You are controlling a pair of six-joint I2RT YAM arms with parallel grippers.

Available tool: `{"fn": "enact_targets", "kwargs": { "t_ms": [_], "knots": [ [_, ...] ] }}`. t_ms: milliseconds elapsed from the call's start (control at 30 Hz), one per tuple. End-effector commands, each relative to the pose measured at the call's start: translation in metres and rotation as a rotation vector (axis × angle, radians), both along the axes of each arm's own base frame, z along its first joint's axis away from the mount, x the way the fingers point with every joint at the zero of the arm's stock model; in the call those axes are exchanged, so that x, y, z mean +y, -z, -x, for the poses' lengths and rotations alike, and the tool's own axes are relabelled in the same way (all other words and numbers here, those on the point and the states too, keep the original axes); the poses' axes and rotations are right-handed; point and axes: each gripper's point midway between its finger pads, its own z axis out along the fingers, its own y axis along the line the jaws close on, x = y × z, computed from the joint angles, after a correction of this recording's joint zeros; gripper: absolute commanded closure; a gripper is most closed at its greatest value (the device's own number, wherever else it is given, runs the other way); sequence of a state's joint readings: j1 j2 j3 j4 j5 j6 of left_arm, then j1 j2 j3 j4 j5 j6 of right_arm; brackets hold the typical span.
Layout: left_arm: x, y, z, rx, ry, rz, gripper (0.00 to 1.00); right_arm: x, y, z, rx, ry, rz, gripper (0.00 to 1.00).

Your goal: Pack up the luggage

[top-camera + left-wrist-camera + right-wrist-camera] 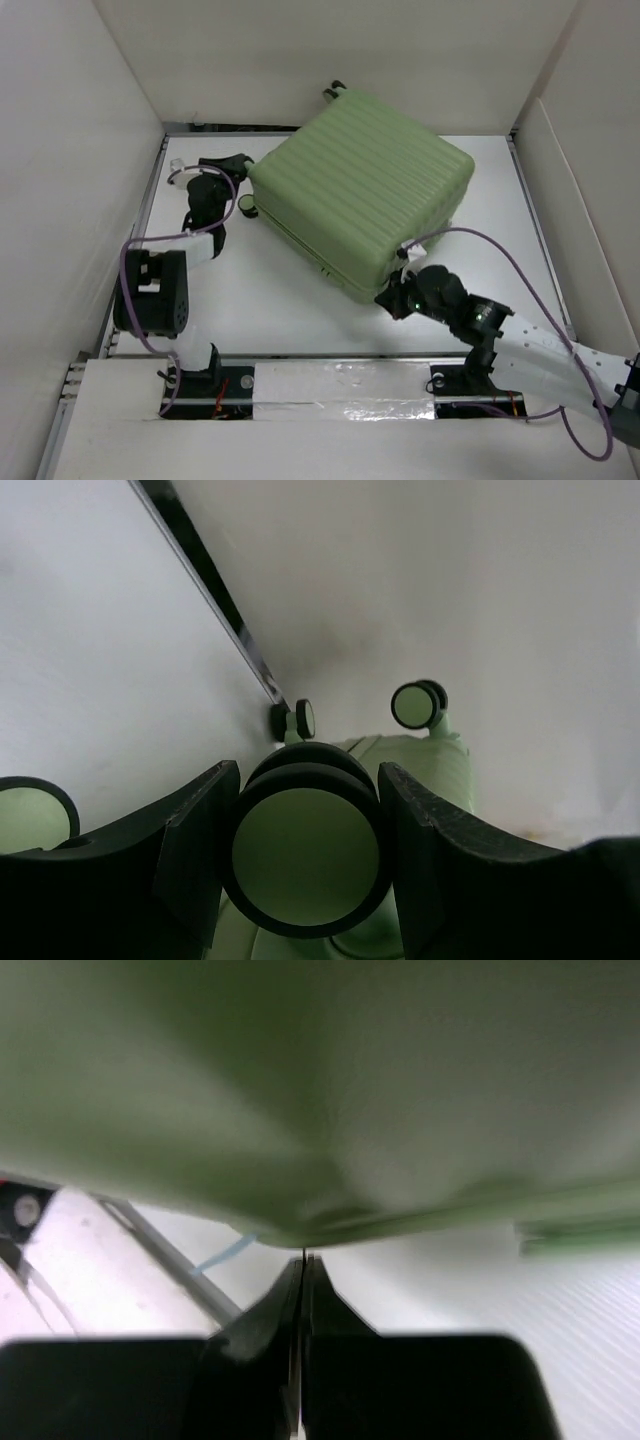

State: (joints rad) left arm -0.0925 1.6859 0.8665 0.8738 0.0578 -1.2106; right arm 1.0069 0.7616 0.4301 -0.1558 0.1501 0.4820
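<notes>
Left wrist view: left gripper [308, 776] clamps a wheel [305, 858] of the luggage [365, 200] straight ahead. Right gripper [303, 1260] sits closed, empty, under its edge. The shell looks stiff, bulky and slick; wheels likely offer the surest hold.

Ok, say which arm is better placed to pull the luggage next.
Left, probably: its fingers sit against both sides of a wheel of the luggage. Right fingers are shut, just at the shell's edge.

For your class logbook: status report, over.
Left pincer clamps wheel. Right pincer shut at near luggage corner. Luggage closed, flat. Nothing in the way.
</notes>
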Motion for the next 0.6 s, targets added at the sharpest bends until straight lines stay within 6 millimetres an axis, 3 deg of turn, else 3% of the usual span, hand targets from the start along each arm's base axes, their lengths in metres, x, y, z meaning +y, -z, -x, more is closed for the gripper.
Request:
{"fn": "enact_targets", "kwargs": {
  "t_ms": [0,33,67,133,167,200,233,267,333,367,400,433,467,567],
  "knots": [
    [-0.012,-0.067,0.058,-0.218,0.053,-0.039,1.0,0.004,-0.087,-0.068,-0.2,0.062,-0.171,1.0],
    [-0.012,-0.084,0.078,-0.275,0.045,-0.029,1.0,-0.005,-0.092,-0.084,-0.209,0.088,-0.166,1.0],
    [-0.012,-0.056,0.094,-0.227,0.025,-0.036,1.0,-0.003,-0.105,-0.089,-0.225,0.071,-0.177,1.0],
    [-0.027,-0.061,0.123,-0.253,0.046,-0.031,1.0,-0.004,-0.104,-0.1,-0.209,0.077,-0.154,1.0],
    [-0.027,-0.038,0.135,-0.208,0.034,-0.039,1.0,-0.002,-0.103,-0.1,-0.199,0.081,-0.147,1.0],
    [-0.032,-0.035,0.145,-0.208,0.043,-0.039,1.0,0.002,-0.098,-0.097,-0.177,0.084,-0.158,1.0],
    [-0.043,-0.035,0.159,-0.213,0.076,-0.039,1.0,0.008,-0.093,-0.091,-0.164,0.084,-0.168,1.0],
    [-0.043,-0.022,0.167,-0.187,0.066,-0.052,1.0,0.022,-0.091,-0.079,-0.171,0.089,-0.182,1.0],
    [-0.051,-0.018,0.182,-0.179,0.086,-0.073,1.0,0.035,-0.065,-0.058,-0.102,0.121,-0.211,1.0],
    [-0.056,-0.011,0.189,-0.163,0.093,-0.08,1.0,0.04,-0.067,-0.058,-0.123,0.169,-0.244,1.0],
    [-0.058,-0.01,0.193,-0.163,0.095,-0.08,1.0,0.06,-0.063,-0.031,-0.099,0.11,-0.264,1.0],
    [-0.053,-0.009,0.195,-0.158,0.078,-0.107,1.0,0.071,-0.056,-0.02,-0.099,0.092,-0.247,1.0],
    [-0.048,-0.012,0.193,-0.152,0.04,-0.117,1.0,0.072,-0.056,-0.018,-0.124,0.134,-0.215,1.0],
    [-0.037,-0.025,0.19,-0.173,0.025,-0.14,1.0,0.088,-0.06,0.016,-0.158,0.094,-0.122,1.0]
  ]
}}
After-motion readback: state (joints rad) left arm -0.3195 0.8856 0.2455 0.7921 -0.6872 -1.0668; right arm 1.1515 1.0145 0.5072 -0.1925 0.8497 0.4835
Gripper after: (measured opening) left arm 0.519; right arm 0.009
